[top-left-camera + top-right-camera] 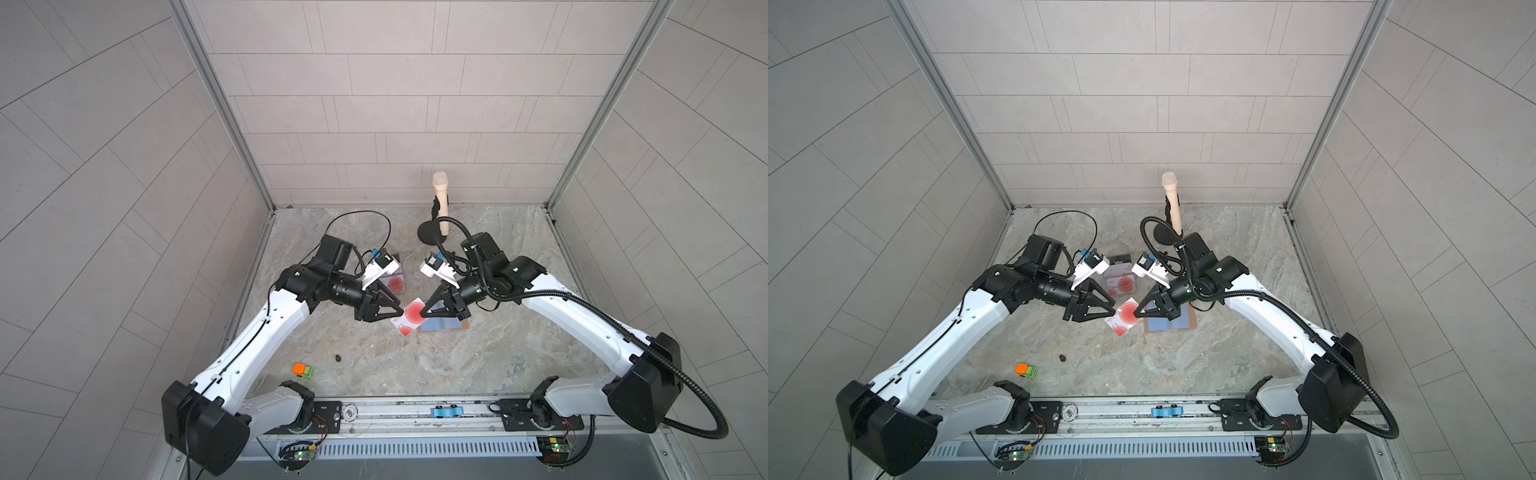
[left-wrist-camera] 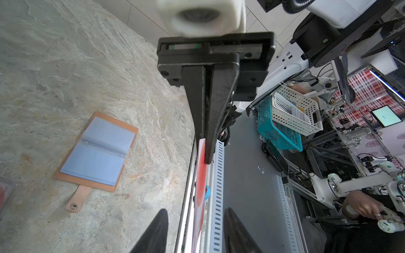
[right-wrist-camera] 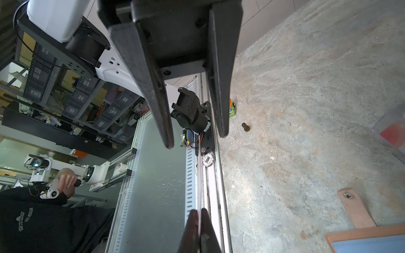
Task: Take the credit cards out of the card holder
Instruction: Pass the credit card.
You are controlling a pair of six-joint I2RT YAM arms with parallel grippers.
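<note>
The card holder [image 1: 444, 325] [image 1: 1170, 322] [image 2: 98, 151] lies open on the stone table, its blue-grey sleeves facing up and its snap tab [image 3: 356, 208] stretched out flat. My right gripper [image 1: 422, 312] [image 1: 1136, 311] [image 3: 199, 211] is shut on a white credit card with red circles [image 1: 407, 319] [image 1: 1123, 320] and holds it above the table, left of the holder. My left gripper [image 1: 398, 306] [image 1: 1111, 306] [image 2: 195, 210] is open, one finger on each side of that card's free end [image 2: 200, 175], with gaps showing. A dark "Vip" card [image 1: 1121, 262] sits in the clear box.
The clear plastic box [image 1: 395, 282] [image 1: 1121, 276] stands behind my left gripper. A microphone on a black stand [image 1: 440, 199] is at the back. An orange-green toy [image 1: 303, 370] and a small dark piece [image 1: 337, 357] lie front left. A poker chip [image 3: 208, 160] rests on the front rail.
</note>
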